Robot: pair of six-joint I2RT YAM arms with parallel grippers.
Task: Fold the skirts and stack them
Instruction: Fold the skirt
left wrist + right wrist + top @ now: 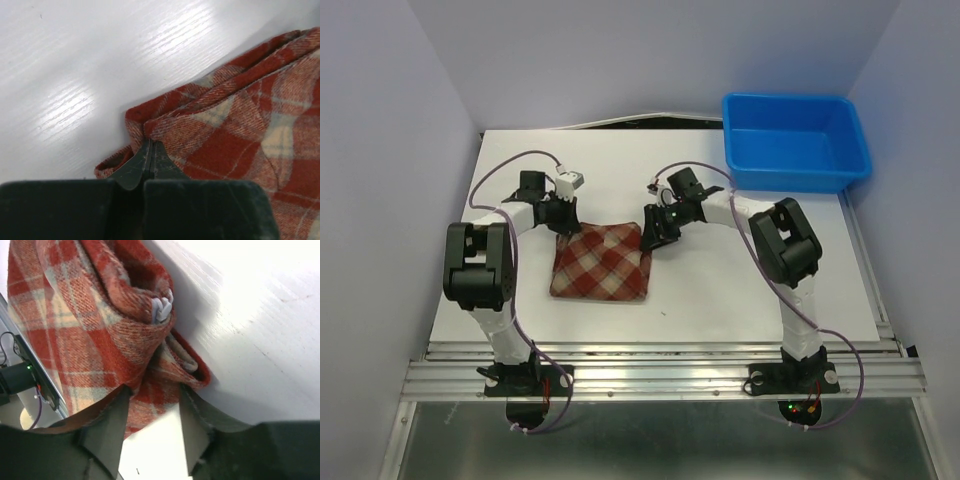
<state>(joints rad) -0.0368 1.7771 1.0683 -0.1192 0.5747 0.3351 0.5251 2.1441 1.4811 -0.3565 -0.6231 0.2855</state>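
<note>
One plaid skirt [602,262], in red, dark red and cream, lies folded into a rough square at the middle of the white table. My left gripper [563,222] sits at its far left corner. In the left wrist view the gripper [150,145] is shut, its tips pinching the cloth edge, and the skirt's [235,135] creases run into them. My right gripper [652,232] is at the far right corner. In the right wrist view it [153,389] is open, its fingers on either side of the skirt's [75,325] bunched corner.
A blue plastic bin [790,180] stands at the table's far right corner, and nothing shows inside it. The table [720,290] is white, with walls close on the left, back and right. The arm bases stand at the near edge.
</note>
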